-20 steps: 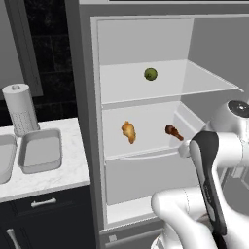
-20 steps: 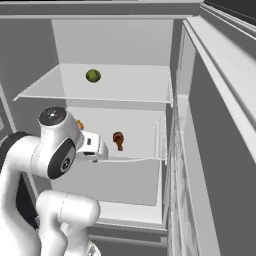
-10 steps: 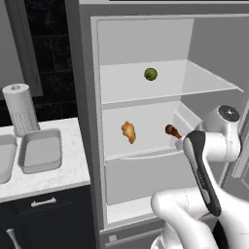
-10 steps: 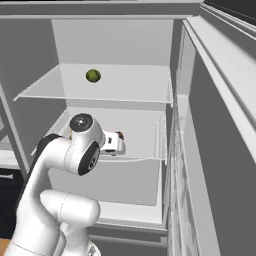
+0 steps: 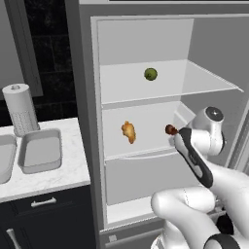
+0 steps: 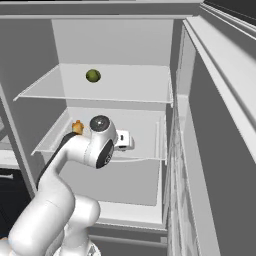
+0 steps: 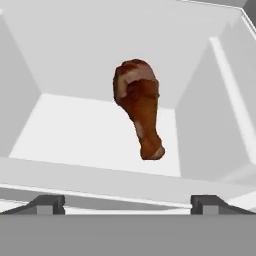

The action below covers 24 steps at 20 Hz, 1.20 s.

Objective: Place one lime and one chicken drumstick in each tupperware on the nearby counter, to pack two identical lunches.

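Note:
The fridge stands open. A green lime (image 5: 151, 74) (image 6: 92, 75) lies on the upper glass shelf. On the middle shelf lie a golden chicken drumstick (image 5: 128, 131) (image 6: 77, 127) and, to its right, a dark brown chicken drumstick (image 5: 170, 129) (image 7: 139, 107). My gripper (image 7: 128, 205) is open at the shelf's front edge, facing the brown drumstick and a short way from it. Nothing is between its fingertips (image 7: 47, 204). Two light-grey tupperware trays (image 5: 41, 151) (image 5: 4, 158) sit with nothing in them on the marble counter (image 5: 73, 168) left of the fridge.
A paper towel roll (image 5: 19, 109) stands behind the trays. The fridge door (image 6: 220, 150) hangs open on the right. The glass upper shelf (image 5: 204, 82) is close above my hand, and a drawer front (image 5: 141, 177) lies below the middle shelf.
My arm has swung forward and down into the middle shelf, toward the brown drumstick. In the right base view that drumstick is now hidden behind my wrist. The food has not moved.

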Tool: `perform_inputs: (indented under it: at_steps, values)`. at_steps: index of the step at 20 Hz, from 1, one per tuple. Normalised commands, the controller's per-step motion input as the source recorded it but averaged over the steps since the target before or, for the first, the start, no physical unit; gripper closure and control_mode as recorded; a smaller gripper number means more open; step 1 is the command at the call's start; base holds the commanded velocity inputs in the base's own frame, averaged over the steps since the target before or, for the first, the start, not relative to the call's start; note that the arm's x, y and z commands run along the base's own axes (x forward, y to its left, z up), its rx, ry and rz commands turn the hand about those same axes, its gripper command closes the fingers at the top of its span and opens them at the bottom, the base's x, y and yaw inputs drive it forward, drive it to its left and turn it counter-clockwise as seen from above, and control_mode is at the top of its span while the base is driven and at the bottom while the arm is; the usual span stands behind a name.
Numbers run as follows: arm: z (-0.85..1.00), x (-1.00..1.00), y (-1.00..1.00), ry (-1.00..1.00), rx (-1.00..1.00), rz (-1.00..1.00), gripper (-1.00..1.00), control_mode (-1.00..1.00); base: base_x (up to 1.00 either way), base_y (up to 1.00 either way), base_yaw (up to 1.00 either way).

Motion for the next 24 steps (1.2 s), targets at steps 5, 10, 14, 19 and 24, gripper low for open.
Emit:
perform_inputs:
  at_steps: [5, 10, 14, 19, 24]
  values:
    - [-0.17, 0.70, -0.18, 0.00, 0.00, 0.07, -1.00, -1.00, 0.00, 0.00, 0.00]
    - [-0.25, 0.68, -0.03, 0.00, 0.00, 0.03, -1.00, -1.00, 0.00, 0.00, 0.00]
    - [-0.26, 0.64, -0.01, 0.00, 0.00, 0.01, -1.00, -1.00, 0.00, 0.00, 0.00]
    - [-0.55, 0.37, -0.02, 0.02, -0.01, 0.02, -1.00, -1.00, 0.00, 0.00, 0.00]
    - [-1.00, -0.63, 0.04, 0.00, -0.07, 0.00, 1.00, -1.00, 0.00, 0.00, 0.00]
